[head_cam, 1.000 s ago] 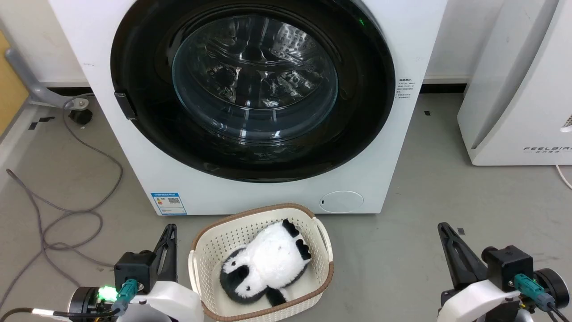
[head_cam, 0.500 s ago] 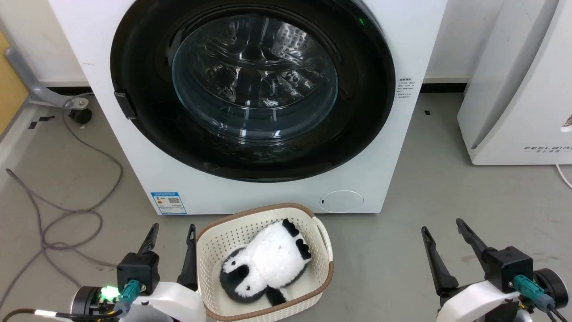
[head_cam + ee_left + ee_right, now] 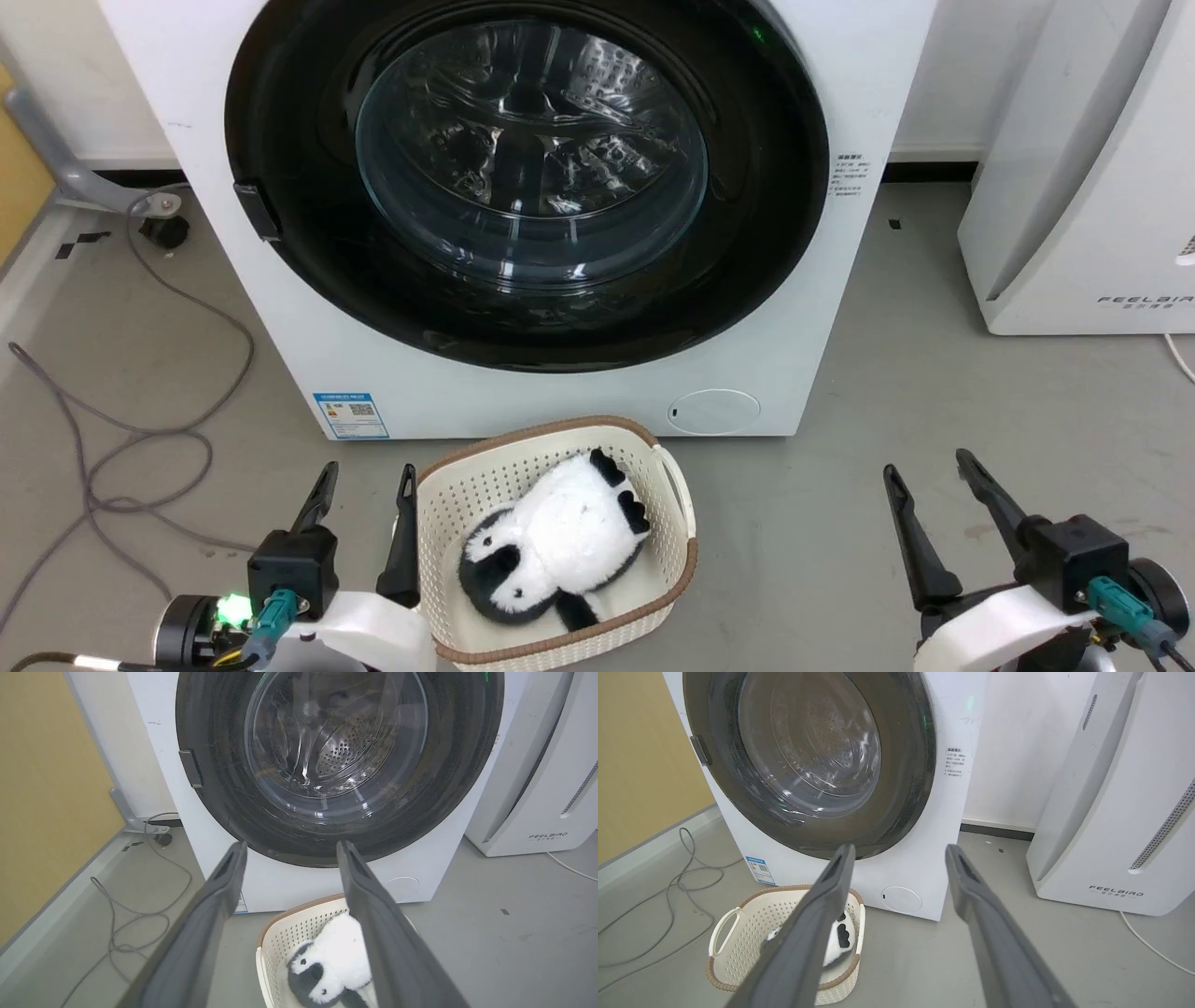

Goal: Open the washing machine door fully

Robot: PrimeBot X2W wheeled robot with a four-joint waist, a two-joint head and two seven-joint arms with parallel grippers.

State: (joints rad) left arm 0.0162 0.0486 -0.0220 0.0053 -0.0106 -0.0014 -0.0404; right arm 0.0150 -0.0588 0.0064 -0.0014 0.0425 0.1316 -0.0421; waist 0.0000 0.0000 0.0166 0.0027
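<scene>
The white washing machine [image 3: 803,308] stands straight ahead, its round black-rimmed door [image 3: 766,233] lying flush against the front, with a small black latch tab [image 3: 256,211] on its left rim. Through the glass bowl [image 3: 530,154] I see the steel drum. My left gripper [image 3: 366,476] hovers open at the lower left, well short of the machine. At the lower right my right gripper [image 3: 926,462] is open too, nothing between its fingers. In the left wrist view the door [image 3: 224,788] fills the top, beyond the spread fingers [image 3: 224,882]. The right wrist view shows the door [image 3: 906,765] from the right.
A cream basket [image 3: 672,485] with a black-and-white plush toy [image 3: 560,551] sits on the grey floor between my grippers, close to the machine's front. A grey cable [image 3: 140,434] loops on the left floor. A white FEELBAIR appliance [image 3: 1083,187] stands at the right.
Both grippers opened from shut to wide apart. The head view has shifted slightly, so the machine and basket sit a little higher.
</scene>
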